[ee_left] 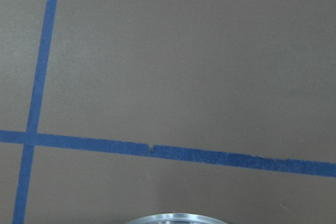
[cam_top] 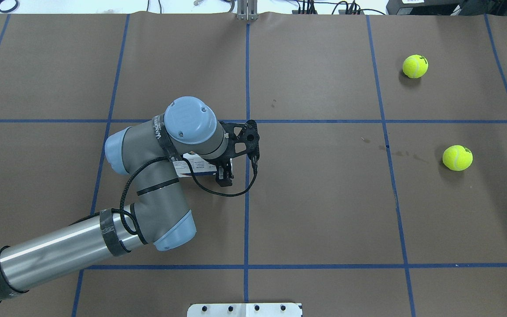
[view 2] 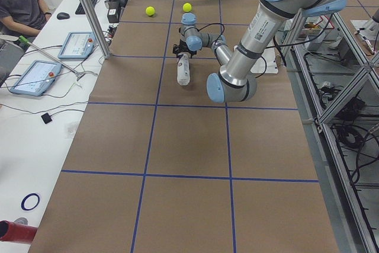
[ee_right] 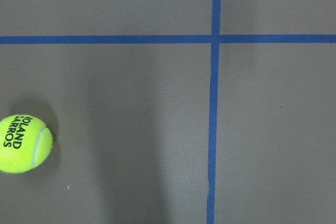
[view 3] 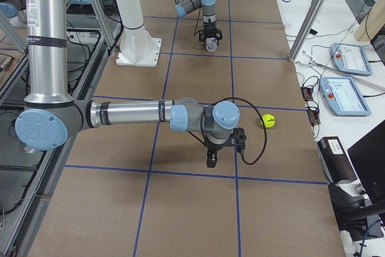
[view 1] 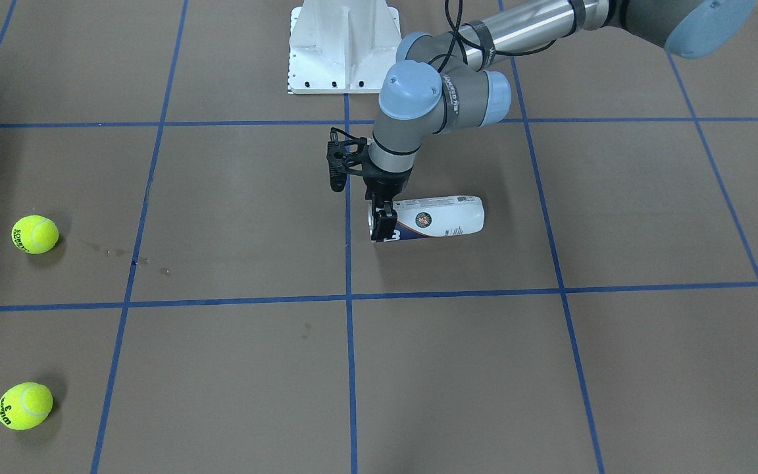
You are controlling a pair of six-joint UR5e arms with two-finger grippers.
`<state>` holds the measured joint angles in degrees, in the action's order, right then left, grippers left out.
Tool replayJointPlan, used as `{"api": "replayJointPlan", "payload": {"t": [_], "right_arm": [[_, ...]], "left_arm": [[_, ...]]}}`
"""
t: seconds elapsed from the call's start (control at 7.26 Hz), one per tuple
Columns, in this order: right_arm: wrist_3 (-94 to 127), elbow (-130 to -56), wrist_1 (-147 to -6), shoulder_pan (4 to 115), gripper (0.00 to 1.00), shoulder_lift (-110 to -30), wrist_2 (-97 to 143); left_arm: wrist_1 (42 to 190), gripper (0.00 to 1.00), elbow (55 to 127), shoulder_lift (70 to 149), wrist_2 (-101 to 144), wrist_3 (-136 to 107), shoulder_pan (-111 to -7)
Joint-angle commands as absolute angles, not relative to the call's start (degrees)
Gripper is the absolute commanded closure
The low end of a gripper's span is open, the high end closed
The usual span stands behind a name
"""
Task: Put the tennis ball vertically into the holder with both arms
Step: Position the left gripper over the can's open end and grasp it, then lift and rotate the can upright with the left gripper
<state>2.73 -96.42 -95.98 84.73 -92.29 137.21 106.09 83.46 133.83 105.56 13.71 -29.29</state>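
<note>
Beside the central tape line, the lying holder is straddled at one end by the left gripper; clamping cannot be told; a square grip is needed before uprighting.

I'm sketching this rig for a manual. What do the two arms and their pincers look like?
Both the left arm and right arm have silver tubes, grey joints and light-blue round joint caps. Black tape bands wrap the left arm's tube, and a black cable loops beside its wrist. The left pincer and right pincer are black.
</note>
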Motion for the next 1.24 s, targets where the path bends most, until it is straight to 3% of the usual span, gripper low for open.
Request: {"api": "replayJointPlan", "payload": {"t": [0.0,0.28,0.41,0.55,0.69,1.1], "right_arm": [[2.72,-96.07,-95.98,84.73,0.01,-92.29,137.20],[2.72,-95.98,-95.98,84.73,0.01,-92.29,137.20],[2.72,-95.98,-95.98,84.73,0.01,-92.29,137.20],[2.72,-95.98,-95.98,84.73,0.01,-92.20,137.20],[2.64,-95.98,-95.89,84.73,0.01,-92.20,137.20],[2.64,-96.50,-95.89,84.81,0.01,-92.11,137.37]], "left_arm": [[106.08,0.01,82.97,133.95,105.47,13.80,-29.27],[106.08,0.01,82.62,133.95,105.47,13.80,-29.27],[106.08,0.06,82.70,134.03,104.86,13.80,-29.27],[106.08,0.33,82.71,134.03,103.98,13.80,-29.35],[106.08,0.47,82.88,134.12,104.06,13.80,-29.36],[106.52,0.52,84.89,134.82,104.24,13.71,-29.62]]}}
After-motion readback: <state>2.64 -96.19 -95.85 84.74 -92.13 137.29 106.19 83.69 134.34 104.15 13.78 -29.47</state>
